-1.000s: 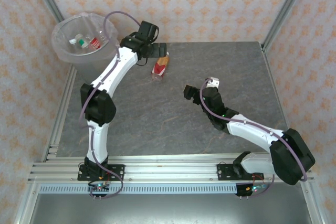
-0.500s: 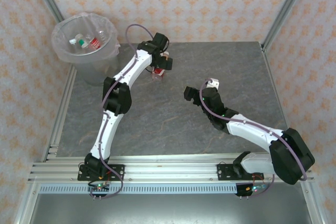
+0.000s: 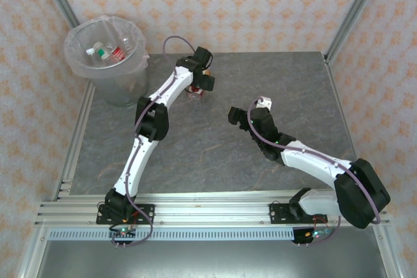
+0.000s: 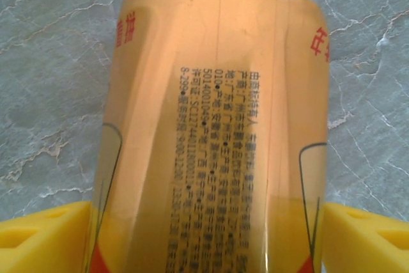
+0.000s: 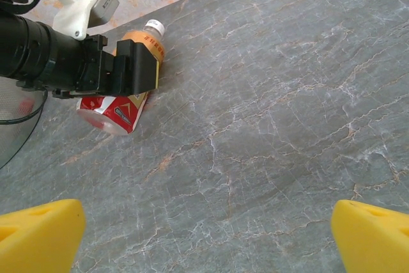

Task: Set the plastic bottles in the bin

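From above, the round translucent grey-white bin [image 3: 118, 88] with its crinkly clear bag liner holds several small clear plastic bottles [image 3: 107, 51], with red, white and green showing among them. One more small clear plastic bottle [image 3: 193, 95], labelled orange and red, lies on the grey marbled table [image 3: 195, 154] a little to the right of the bin. The left gripper [image 3: 200, 88] is down over it. The right gripper [image 3: 234, 116] hangs farther from the bin, well apart from that bottle.

From the left wrist, the orange label lies between the yellow fingertips [image 4: 45, 238], which sit close against both flanks. Whether they are pressing on it I cannot tell.

From the right wrist, the right gripper [image 5: 206, 241] is spread wide over bare table with nothing in it.

By my reckoning the job is not yet done. This is the one bottle I can see outside the bin, and it has yet to be gripped firmly, lifted, carried over to the bin and dropped in.
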Controlling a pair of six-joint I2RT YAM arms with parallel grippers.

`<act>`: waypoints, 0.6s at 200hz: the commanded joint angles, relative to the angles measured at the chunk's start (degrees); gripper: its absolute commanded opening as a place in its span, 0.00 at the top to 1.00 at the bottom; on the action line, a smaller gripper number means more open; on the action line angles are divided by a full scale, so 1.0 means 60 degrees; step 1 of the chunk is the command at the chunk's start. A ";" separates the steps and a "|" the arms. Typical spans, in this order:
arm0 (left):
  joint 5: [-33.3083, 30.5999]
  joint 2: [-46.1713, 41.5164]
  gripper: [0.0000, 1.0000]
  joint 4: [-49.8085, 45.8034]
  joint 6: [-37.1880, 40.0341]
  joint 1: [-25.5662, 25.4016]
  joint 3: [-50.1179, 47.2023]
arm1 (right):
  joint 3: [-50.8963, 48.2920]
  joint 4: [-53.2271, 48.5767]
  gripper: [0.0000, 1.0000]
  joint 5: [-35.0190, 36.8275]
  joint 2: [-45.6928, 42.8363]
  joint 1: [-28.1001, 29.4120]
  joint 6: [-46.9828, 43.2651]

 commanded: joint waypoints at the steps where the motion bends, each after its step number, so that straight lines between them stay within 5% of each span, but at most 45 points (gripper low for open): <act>1: -0.0377 0.0221 0.15 0.0368 0.0511 -0.0042 0.0509 | 0.0293 -0.0296 0.01 -0.0020 0.0055 -0.0007 0.0114; 120: -0.0855 0.0311 0.35 0.0070 0.0928 -0.0138 0.0687 | 0.0607 -0.0379 0.01 -0.0417 0.0544 -0.0007 0.0016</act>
